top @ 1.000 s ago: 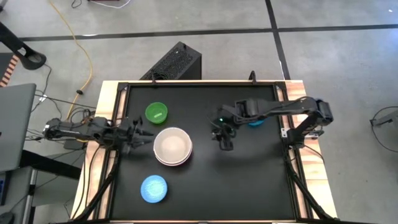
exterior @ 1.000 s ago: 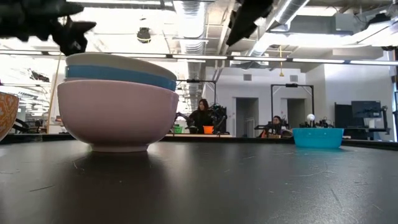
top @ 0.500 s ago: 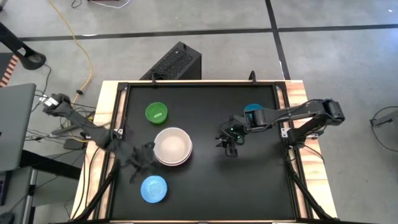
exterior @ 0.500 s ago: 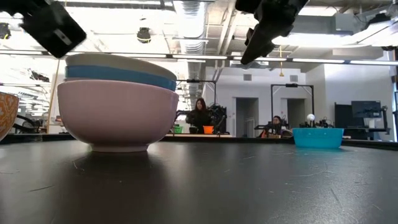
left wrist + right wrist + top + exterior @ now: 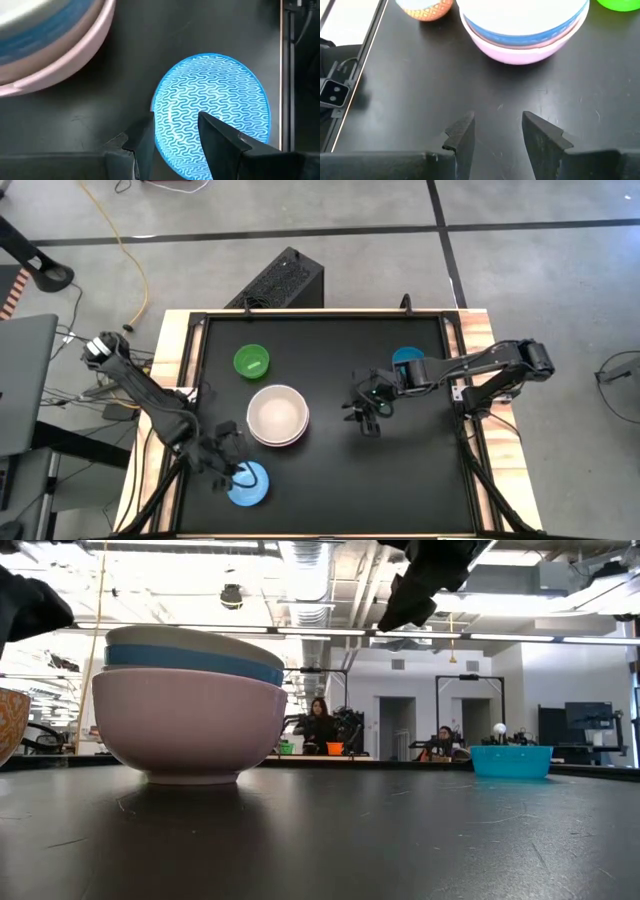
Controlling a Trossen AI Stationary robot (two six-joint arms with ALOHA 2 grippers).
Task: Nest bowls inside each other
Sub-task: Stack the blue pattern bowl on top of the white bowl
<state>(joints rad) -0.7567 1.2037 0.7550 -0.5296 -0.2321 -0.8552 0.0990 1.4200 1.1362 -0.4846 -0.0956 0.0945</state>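
A cream bowl [image 5: 277, 412] sits nested in a blue bowl [image 5: 190, 660], and that in a pink bowl [image 5: 185, 725], at the table's middle. A green bowl [image 5: 251, 361] stands beyond them. A teal bowl [image 5: 407, 358] stands at the far right, partly under the right arm. A light blue wave-patterned bowl [image 5: 212, 112], orange outside [image 5: 425, 7], rests on its base near the front edge. My left gripper [image 5: 176, 117] hovers open over that bowl's rim, pointing steeply down. My right gripper [image 5: 368, 423] hangs open over bare table right of the stack.
The black tabletop has a raised dark rail [image 5: 285, 75] and a wooden frame [image 5: 170, 380] along its edges. Bare table [image 5: 400, 470] lies at the near right. People sit far off in the room [image 5: 322, 725] behind the table.
My left gripper has swung from beside the stack's left toward the table's near edge and tipped downward, ending over the light blue bowl. My right gripper has drawn back a little toward the right and sunk slightly, uncovering the teal bowl. No bowl has moved.
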